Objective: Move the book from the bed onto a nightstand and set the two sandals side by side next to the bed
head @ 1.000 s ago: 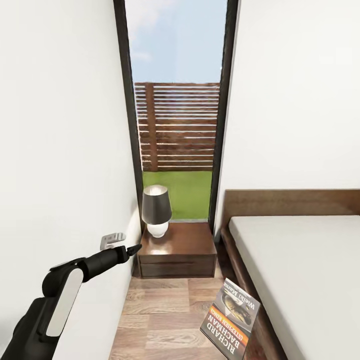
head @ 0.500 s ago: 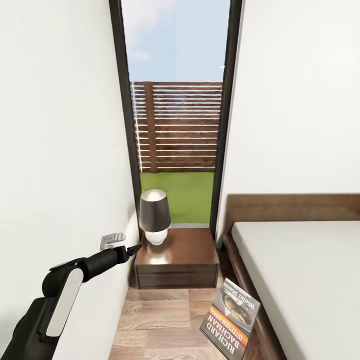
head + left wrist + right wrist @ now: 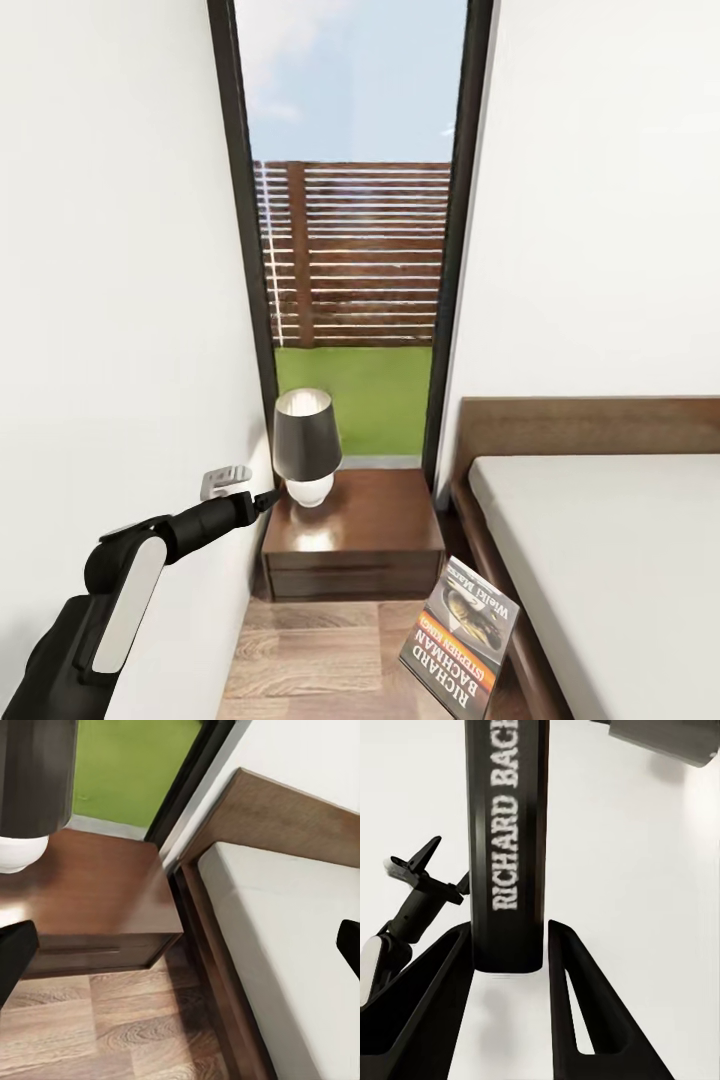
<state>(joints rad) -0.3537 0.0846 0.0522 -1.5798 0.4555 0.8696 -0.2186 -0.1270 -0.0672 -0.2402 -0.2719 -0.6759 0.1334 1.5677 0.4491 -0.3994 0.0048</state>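
The book hangs tilted at the lower centre of the head view, over the wood floor just beside the bed — in the right wrist view its dark spine sits pinched between the right gripper's two fingers. Above it, the nightstand carries a dark-shaded lamp below the tall window. At lower left the left gripper points toward the nightstand — its fingers spread wide apart.

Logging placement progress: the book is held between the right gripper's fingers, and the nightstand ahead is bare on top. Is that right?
Not quite. The nightstand is not bare: a lamp with a dark shade stands on it, as the head view shows. The book is indeed held between the right gripper's fingers.
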